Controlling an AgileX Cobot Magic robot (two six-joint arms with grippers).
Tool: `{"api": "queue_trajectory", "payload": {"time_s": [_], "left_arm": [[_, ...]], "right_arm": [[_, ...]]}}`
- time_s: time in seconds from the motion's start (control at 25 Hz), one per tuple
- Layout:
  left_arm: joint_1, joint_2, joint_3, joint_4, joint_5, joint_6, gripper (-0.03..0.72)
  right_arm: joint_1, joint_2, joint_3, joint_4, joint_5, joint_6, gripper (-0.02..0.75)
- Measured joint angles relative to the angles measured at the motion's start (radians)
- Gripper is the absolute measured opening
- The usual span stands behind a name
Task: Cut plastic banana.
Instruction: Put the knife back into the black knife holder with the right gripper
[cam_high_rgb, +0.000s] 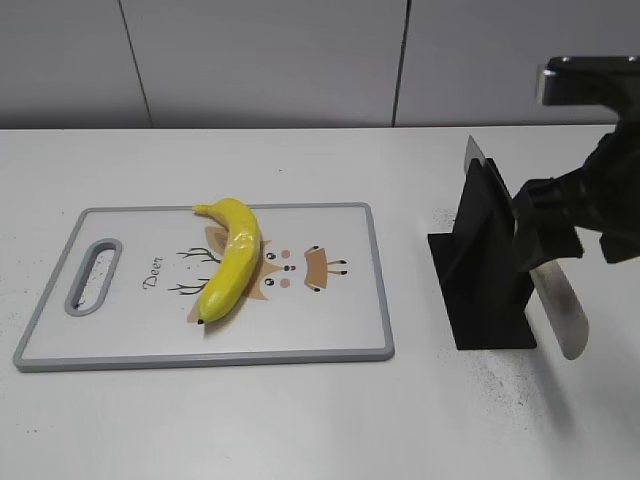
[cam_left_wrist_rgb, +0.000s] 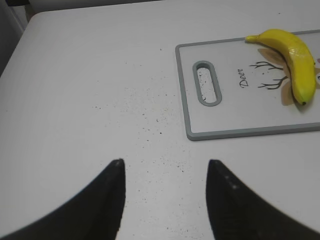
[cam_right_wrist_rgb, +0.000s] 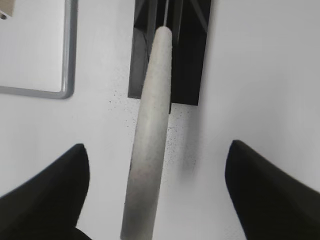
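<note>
The plastic banana (cam_high_rgb: 235, 258) is glossy yellow and curved. It lies on the white cutting board (cam_high_rgb: 330, 330), stem toward the back; it also shows in the left wrist view (cam_left_wrist_rgb: 295, 55). A knife with a pale grey handle (cam_right_wrist_rgb: 152, 125) sits in a black stand (cam_high_rgb: 485, 260), handle pointing toward the front right (cam_high_rgb: 560, 305). My right gripper (cam_right_wrist_rgb: 157, 145) is open, with the handle between its fingers and clear gaps on both sides. My left gripper (cam_left_wrist_rgb: 165, 165) is open and empty over bare table, left of the board (cam_left_wrist_rgb: 235, 115).
The board has a grey rim, a handle slot (cam_left_wrist_rgb: 207, 82) at its left end and a deer drawing. Its right corner (cam_right_wrist_rgb: 67, 50) lies close to the stand (cam_right_wrist_rgb: 187, 50). The white table carries fine dark specks. A grey wall runs behind.
</note>
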Motion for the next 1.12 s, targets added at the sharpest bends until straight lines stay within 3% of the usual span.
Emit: {"api": "queue_trajectory", "payload": {"time_s": [0.28, 0.48, 0.88, 1.12], "left_arm": [[0.0, 0.0, 0.0, 0.001, 0.0, 0.0, 0.499], [0.0, 0.0, 0.0, 0.001, 0.0, 0.0, 0.499], [0.0, 0.0, 0.0, 0.001, 0.0, 0.0, 0.499], [0.0, 0.0, 0.0, 0.001, 0.0, 0.0, 0.499]], "right_arm": [[0.0, -0.265, 0.007, 0.0, 0.006, -0.165, 0.636], [0.0, -0.48, 0.107, 0.0, 0.017, -0.283, 0.623], [0.0, -0.936, 0.383, 0.0, 0.056, -0.321, 0.592], [0.0, -1.168, 0.426, 0.0, 0.129, -0.324, 0.588]]}}
